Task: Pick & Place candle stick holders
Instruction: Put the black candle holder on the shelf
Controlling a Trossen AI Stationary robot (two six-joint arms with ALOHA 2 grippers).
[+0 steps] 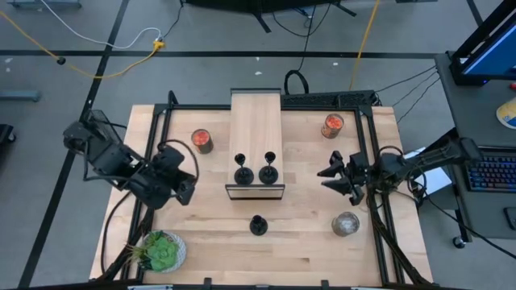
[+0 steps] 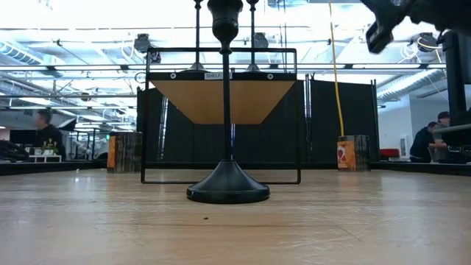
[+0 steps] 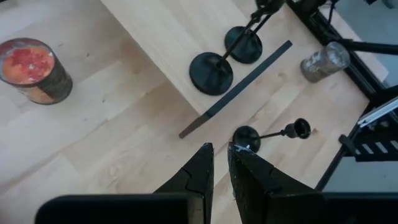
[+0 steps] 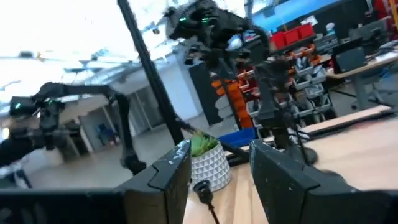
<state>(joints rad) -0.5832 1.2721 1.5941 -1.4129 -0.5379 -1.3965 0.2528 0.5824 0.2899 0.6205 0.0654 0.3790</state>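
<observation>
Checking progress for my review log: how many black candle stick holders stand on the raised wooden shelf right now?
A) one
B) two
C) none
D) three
B: the high view shows two candle stick holders side by side at the front edge of the raised wooden shelf, while the third holder stands on the table in front of it.

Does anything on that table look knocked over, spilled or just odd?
Nothing stands out. All three candle stick holders are upright: two on the raised wooden shelf, one on the table in front of it. The jars also stand upright, nothing spilled.
</observation>
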